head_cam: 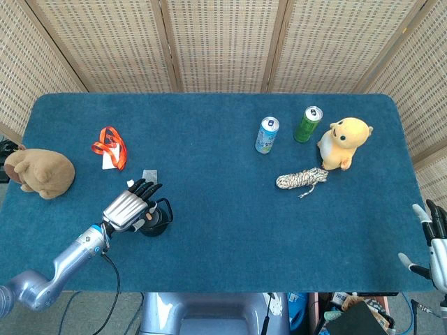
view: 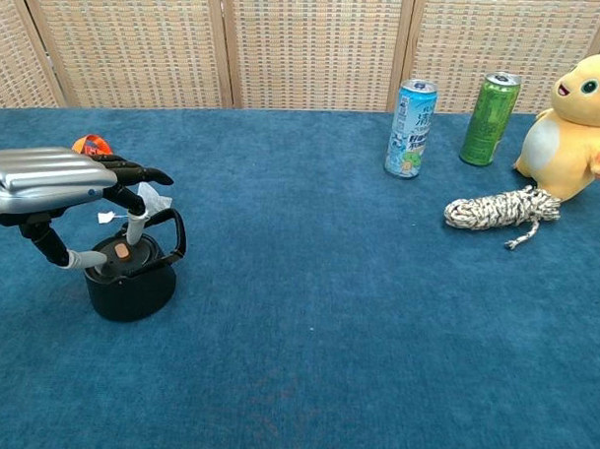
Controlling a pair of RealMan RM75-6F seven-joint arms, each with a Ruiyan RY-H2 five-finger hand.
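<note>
I am hovering my left hand over the black kettle.
Fingers are spreading, grasping nothing; it is looking rigid and light, so I am favouring the lid's orange knob.

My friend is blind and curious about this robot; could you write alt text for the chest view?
The robot's left hand, fingers spread, hovers over a small black kettle on a blue table. At the far right stand a blue can, a green can, a yellow plush toy and a coiled rope.

The kettle is partly covered by the left hand; the right hand is cropped at the head view's edge.
</note>
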